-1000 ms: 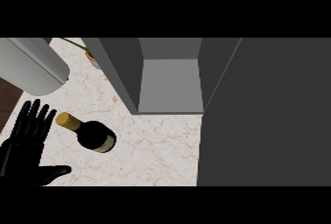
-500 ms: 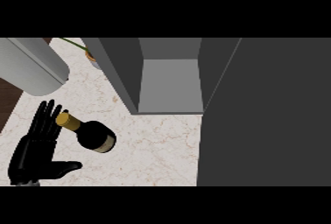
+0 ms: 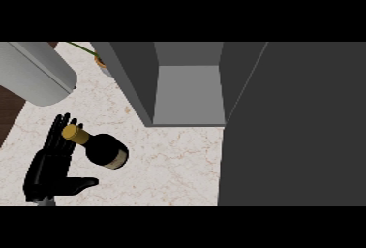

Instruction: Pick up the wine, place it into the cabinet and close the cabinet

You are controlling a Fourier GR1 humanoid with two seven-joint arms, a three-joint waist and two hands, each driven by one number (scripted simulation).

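The wine bottle (image 3: 103,149) stands on the marble counter (image 3: 172,164), dark with a gold cap (image 3: 73,133), seen from above and leaning toward the upper left. My left hand (image 3: 49,167) is just left of it, open, its straight fingers (image 3: 58,131) alongside the neck and its thumb (image 3: 77,184) stretched out below the bottle. The grey cabinet (image 3: 187,92) stands open at the upper middle, with its dark door (image 3: 293,126) swung out on the right. My right hand does not show.
A large light grey cylinder (image 3: 34,72) lies at the upper left. A small pot with a green stem (image 3: 99,59) stands behind the cabinet's left wall. The counter's left edge (image 3: 16,121) runs beside my hand, with dark floor beyond.
My left hand has moved right and turned more edge-on, so its fingers now reach behind the bottle's neck. The bottle and the cabinet have stayed put.
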